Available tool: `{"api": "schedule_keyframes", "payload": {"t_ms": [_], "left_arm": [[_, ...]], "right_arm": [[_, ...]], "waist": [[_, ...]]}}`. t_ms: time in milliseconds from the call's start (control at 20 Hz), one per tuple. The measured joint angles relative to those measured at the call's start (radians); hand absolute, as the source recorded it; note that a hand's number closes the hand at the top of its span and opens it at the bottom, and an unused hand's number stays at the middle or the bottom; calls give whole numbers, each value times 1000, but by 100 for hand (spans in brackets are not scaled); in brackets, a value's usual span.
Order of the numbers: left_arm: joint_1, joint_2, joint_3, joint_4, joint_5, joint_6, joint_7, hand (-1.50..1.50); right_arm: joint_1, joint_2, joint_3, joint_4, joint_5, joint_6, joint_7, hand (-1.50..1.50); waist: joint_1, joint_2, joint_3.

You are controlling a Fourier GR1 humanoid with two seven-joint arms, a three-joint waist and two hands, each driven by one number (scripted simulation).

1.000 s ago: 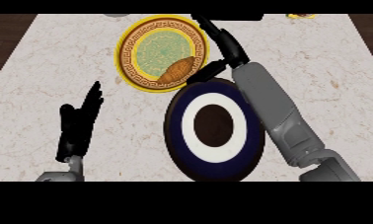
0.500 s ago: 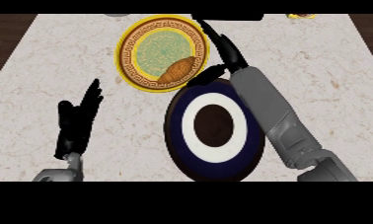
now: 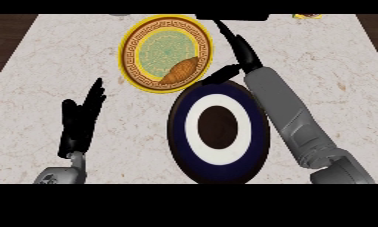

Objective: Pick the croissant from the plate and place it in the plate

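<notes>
A brown croissant lies on the lower right part of the yellow plate with a green centre at the back of the counter. Just in front of it sits a dark blue plate with a white ring and a brown centre, holding nothing. My right hand reaches past the yellow plate's right rim, fingers straight and pointing away, thumb spread toward the croissant without touching it. My left hand rests open at the lower left, fingers up.
The pale marble counter ends at a dark floor strip on the far left. A small yellow object shows at the back right edge. My right forearm lies along the blue plate's right side.
My right hand has moved slightly right beside the yellow plate. The croissant and both plates have not moved; the left hand has moved slightly forward.
</notes>
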Motion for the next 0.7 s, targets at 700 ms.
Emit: {"api": "schedule_keyframes", "payload": {"t_ms": [700], "left_arm": [[-14,-17,3,35,-16,-3,-23,0]], "right_arm": [[34,-116,-57,42,3,19,-80,-150]], "waist": [[6,2,1]]}}
